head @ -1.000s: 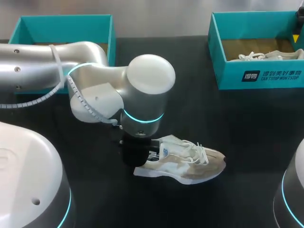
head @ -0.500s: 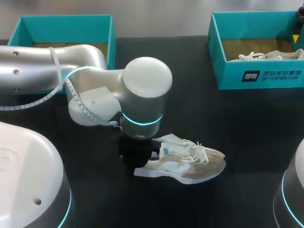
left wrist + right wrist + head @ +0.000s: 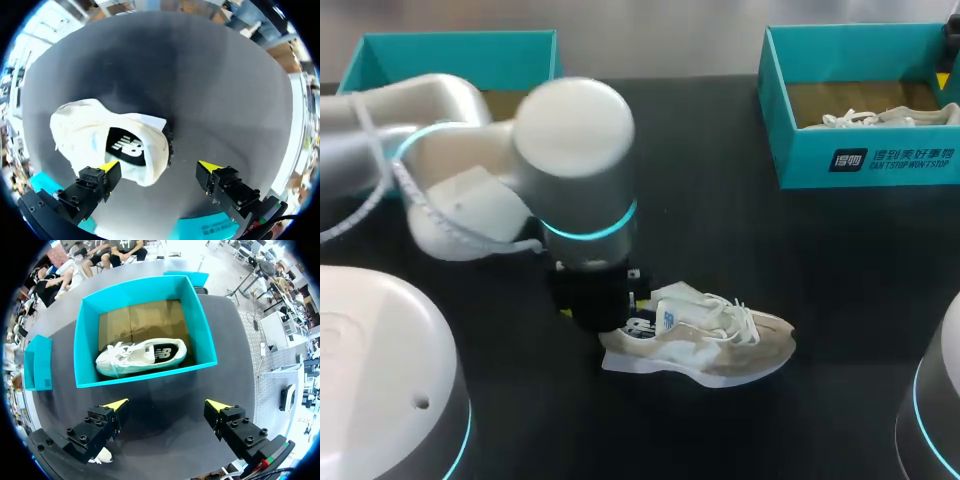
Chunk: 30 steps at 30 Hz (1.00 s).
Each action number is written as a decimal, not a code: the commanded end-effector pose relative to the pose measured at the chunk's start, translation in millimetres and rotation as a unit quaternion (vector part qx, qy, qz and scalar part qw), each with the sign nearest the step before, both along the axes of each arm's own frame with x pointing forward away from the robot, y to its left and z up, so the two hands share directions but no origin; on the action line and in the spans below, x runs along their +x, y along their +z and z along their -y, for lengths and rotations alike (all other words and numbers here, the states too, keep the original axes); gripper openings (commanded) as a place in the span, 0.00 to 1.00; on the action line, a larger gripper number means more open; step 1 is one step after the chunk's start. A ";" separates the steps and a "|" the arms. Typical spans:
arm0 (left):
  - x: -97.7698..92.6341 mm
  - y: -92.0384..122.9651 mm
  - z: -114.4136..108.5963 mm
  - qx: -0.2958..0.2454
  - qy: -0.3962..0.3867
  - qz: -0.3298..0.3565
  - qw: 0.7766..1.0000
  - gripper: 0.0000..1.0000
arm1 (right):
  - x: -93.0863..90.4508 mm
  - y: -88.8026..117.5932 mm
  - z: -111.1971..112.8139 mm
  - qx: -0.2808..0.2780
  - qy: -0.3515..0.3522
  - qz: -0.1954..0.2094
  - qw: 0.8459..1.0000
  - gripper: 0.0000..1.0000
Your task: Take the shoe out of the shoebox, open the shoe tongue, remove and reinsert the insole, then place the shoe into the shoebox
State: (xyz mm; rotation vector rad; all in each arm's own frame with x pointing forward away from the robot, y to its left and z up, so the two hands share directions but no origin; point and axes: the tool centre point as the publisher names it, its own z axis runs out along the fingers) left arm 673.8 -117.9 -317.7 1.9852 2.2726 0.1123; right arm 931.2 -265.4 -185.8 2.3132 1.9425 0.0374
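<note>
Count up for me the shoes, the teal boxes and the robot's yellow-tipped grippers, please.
Shoes: 2, the loose shoe and the boxed shoe.
Teal boxes: 2, the left box and the right box.
Grippers: 2, the left gripper and the right gripper, both open.
Total: 6.

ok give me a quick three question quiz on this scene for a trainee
1. True or false: the left gripper is shut on the shoe on the table.
2. Which end of that shoe is the left gripper over? A toe, B heel, C laces.
3. What lies in the shoebox ahead of the right gripper?
Key: 1 false, it is open. 2 B. 3 a second shoe.
</note>
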 end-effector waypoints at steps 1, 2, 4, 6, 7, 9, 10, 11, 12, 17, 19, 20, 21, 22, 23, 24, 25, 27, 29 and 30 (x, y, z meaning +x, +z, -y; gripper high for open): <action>-6.4 37.1 -39.4 -0.102 0.026 -0.004 0.994 1.00 | -0.4 -0.1 0.0 0.000 0.000 0.000 1.000 1.00; -7.1 40.1 -42.2 -0.115 0.038 -0.008 0.993 1.00 | -0.4 -0.1 0.0 0.000 0.000 0.000 1.000 1.00; -11.4 48.3 -48.6 -0.135 0.062 -0.011 0.989 1.00 | -0.4 -0.1 0.0 0.000 0.000 0.000 1.000 1.00; -14.1 52.4 -53.5 -0.159 0.080 -0.025 0.984 1.00 | -0.4 -0.1 0.0 0.000 0.000 0.000 1.000 1.00; -15.9 54.8 -57.2 -0.172 0.096 -0.030 0.980 1.00 | -0.4 -0.1 0.0 0.000 0.000 0.000 1.000 1.00; -18.2 57.9 -62.8 -0.201 0.119 -0.042 0.971 1.00 | -0.4 -0.1 0.0 0.000 0.000 0.000 1.000 1.00; -19.7 60.0 -68.8 -0.224 0.138 -0.051 0.964 1.00 | -0.4 -0.1 0.0 0.000 0.000 0.000 1.000 1.00; -21.1 61.3 -71.2 -0.232 0.146 -0.051 0.960 1.00 | -0.4 -0.1 0.0 0.000 0.000 0.000 1.000 1.00; -22.5 63.1 -75.2 -0.253 0.162 -0.058 0.952 1.00 | -0.4 -0.1 0.0 0.000 0.000 0.000 1.000 1.00; -29.0 65.6 -88.0 -0.299 0.231 -0.102 0.920 1.00 | -0.4 -0.1 0.0 0.000 0.000 0.000 1.000 1.00; -29.0 65.6 -88.0 -0.299 0.231 -0.102 0.920 1.00 | -0.4 -0.1 0.0 0.000 0.000 0.000 1.000 1.00; -29.0 65.6 -88.0 -0.299 0.231 -0.102 0.920 1.00 | -0.4 -0.1 0.0 0.000 0.000 0.000 1.000 1.00; -29.0 65.6 -88.0 -0.299 0.231 -0.102 0.920 1.00 | -0.4 -0.1 0.0 0.000 0.000 0.000 1.000 1.00; -29.0 65.6 -88.0 -0.299 0.231 -0.102 0.920 1.00 | -0.4 -0.1 0.0 0.000 0.000 0.000 1.000 1.00; -29.0 65.6 -88.0 -0.299 0.231 -0.102 0.920 1.00 | -0.4 -0.1 0.0 0.000 0.000 0.000 1.000 1.00; -29.0 65.6 -88.0 -0.299 0.231 -0.102 0.920 1.00 | -0.4 -0.1 0.0 0.000 0.000 0.000 1.000 1.00; -29.0 65.6 -88.0 -0.299 0.231 -0.102 0.920 1.00 | -0.4 -0.1 0.0 0.000 0.000 0.000 1.000 1.00; -29.0 65.6 -88.0 -0.299 0.231 -0.102 0.920 1.00 | -0.4 -0.1 0.0 0.000 0.000 0.000 1.000 1.00; -29.0 65.6 -88.0 -0.299 0.231 -0.102 0.920 1.00 | -0.4 -0.1 0.0 0.000 0.000 0.000 1.000 1.00; -29.0 65.6 -88.0 -0.299 0.231 -0.102 0.920 1.00 | -0.4 -0.1 0.0 0.000 0.000 0.000 1.000 1.00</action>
